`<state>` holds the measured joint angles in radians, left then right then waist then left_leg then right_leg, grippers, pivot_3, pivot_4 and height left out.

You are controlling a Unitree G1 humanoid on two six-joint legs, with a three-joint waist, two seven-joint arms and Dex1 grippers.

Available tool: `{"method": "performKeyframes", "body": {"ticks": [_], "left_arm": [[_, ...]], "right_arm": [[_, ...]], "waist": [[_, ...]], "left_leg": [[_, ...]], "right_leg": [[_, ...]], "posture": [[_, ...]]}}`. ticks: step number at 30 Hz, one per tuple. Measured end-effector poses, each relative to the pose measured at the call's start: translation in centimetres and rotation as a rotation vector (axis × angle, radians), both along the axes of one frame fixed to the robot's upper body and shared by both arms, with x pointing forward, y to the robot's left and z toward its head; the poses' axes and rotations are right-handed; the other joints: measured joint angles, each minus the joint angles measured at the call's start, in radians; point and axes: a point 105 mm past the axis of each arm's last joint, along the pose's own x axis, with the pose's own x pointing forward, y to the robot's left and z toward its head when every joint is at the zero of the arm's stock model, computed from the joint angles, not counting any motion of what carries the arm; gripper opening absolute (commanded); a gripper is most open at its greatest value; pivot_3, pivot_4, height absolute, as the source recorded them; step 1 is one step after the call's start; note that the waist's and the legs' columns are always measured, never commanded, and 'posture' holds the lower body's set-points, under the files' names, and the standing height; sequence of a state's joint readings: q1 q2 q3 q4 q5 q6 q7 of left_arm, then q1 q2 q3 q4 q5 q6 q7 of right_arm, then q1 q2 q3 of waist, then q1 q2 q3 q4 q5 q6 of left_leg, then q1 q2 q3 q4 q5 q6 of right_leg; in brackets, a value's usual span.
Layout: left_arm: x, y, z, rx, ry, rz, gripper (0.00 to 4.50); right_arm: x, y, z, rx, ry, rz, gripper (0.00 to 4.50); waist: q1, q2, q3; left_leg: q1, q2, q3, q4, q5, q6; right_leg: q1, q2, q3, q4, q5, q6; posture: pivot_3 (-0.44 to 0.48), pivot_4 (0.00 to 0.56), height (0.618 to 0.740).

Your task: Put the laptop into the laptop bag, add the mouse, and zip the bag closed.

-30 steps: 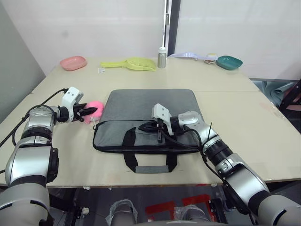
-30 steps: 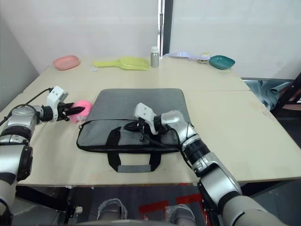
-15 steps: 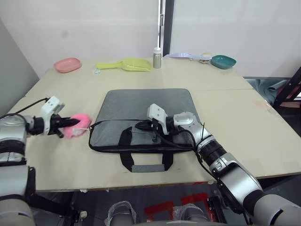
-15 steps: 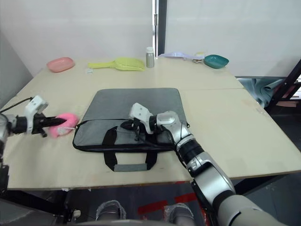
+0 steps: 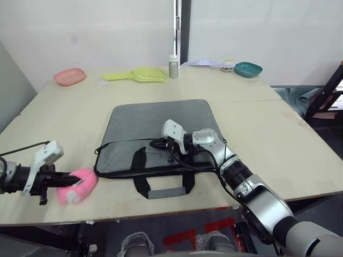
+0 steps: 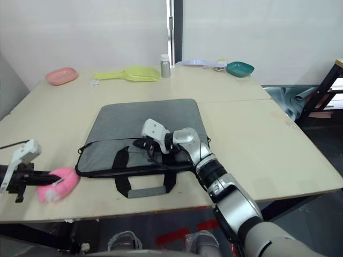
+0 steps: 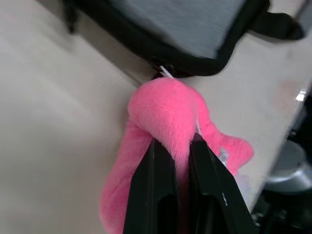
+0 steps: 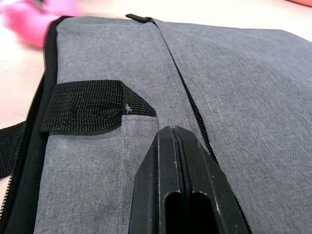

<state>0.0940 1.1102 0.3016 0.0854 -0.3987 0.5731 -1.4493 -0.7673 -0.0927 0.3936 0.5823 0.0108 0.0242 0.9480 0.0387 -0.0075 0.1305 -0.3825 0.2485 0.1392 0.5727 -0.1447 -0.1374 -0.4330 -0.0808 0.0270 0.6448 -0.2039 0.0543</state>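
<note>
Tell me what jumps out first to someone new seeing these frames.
The grey laptop bag lying flat mid-table, handles toward the robot, with the right end effector shut and resting on its top panel. Next, the bright pink plush lump near the table's front left edge, pinched in the left end effector just off the bag's corner. Colourful dishes and a yellow scoop line the far edge.

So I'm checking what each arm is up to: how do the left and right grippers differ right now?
The left gripper has its jaws shut on the pink plush, beside the laptop bag's corner near the table's front edge; the right gripper is shut on nothing, its jaws resting on the bag's grey top by the zipper line. The left reaches far out to the side; the right sits over the bag's middle. Both have black fingers.
</note>
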Motion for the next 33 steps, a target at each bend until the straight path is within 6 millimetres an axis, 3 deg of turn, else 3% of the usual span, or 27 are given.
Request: {"method": "performKeyframes", "body": {"ticks": [6, 33], "left_arm": [[-1.0, -1.8, -0.3, -0.042, 0.034, -0.010, 0.04], [-0.5, -8.4, -1.6, -0.238, 0.048, -0.025, 0.04]], "right_arm": [[0.0, 0.3, -0.1, 0.001, 0.003, -0.005, 0.00], [0.0, 0.4, -0.5, 0.006, 0.024, -0.041, 0.00]], "waist": [[-0.001, 0.002, 0.001], [-0.001, 0.007, -0.008]], "left_leg": [[0.001, 0.000, 0.000, -0.002, 0.000, 0.000], [0.000, 0.000, 0.001, -0.004, 0.000, 0.000]], "right_leg": [[-0.001, 0.001, 0.000, 0.000, 0.000, 0.000], [0.000, 0.002, 0.002, -0.005, 0.000, 0.000]], "posture": [[0.000, 0.150, 0.740], [0.000, 0.150, 0.740]]}}
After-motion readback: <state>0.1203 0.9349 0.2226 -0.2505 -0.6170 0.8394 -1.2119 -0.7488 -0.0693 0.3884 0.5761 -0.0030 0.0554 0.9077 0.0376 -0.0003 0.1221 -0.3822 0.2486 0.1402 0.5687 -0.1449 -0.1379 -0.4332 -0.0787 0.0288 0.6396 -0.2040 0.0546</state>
